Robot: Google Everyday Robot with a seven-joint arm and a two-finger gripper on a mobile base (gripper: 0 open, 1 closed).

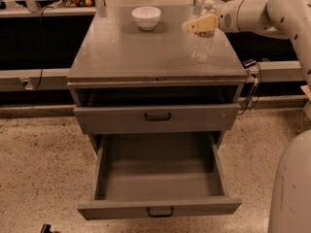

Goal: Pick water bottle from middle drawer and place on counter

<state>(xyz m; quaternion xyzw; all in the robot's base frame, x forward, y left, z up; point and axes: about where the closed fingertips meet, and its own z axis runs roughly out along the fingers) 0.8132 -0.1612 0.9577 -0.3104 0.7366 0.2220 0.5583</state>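
The water bottle (201, 43) stands upright on the right side of the counter (126, 52), its base on the surface. My gripper (198, 24) reaches in from the right, and its tan fingers (190, 26) are open around the bottle's upper body just below the white cap. The middle drawer (160, 178) is pulled out at the bottom of the view, and its grey tray is empty.
A white bowl (146, 17) sits at the back of the counter. A shut drawer front with a black handle (157, 116) is above the open drawer. A pale bench (29, 76) runs behind the cabinet. A cable (252, 89) hangs on its right side. The robot's white body (291, 188) is at lower right.
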